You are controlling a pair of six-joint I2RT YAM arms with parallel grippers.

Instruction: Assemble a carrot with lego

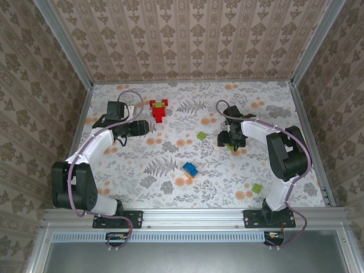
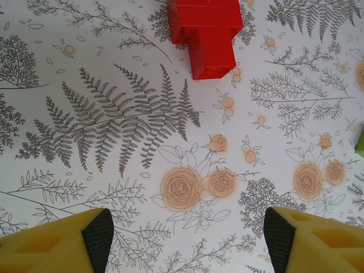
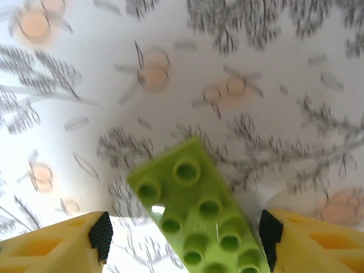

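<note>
A red lego stack (image 1: 159, 111) with a small green piece on its far end lies on the flowered table at the back; in the left wrist view the red lego stack (image 2: 206, 34) is far ahead of the fingers. My left gripper (image 1: 142, 128) (image 2: 187, 239) is open over bare cloth, holding nothing. My right gripper (image 1: 230, 139) (image 3: 185, 236) is open and low over an oblong lime-green brick (image 3: 196, 216), which lies tilted between the fingers with a gap on the left side. In the top view that green brick (image 1: 230, 147) peeks out under the gripper.
A small green brick (image 1: 201, 136) lies mid-table, and its edge is the green sliver (image 2: 360, 142). A blue brick (image 1: 189, 168) sits beside an orange one (image 1: 187, 177) nearer the front. Another green brick (image 1: 257, 188) lies front right. Metal rails (image 1: 310, 142) border the table.
</note>
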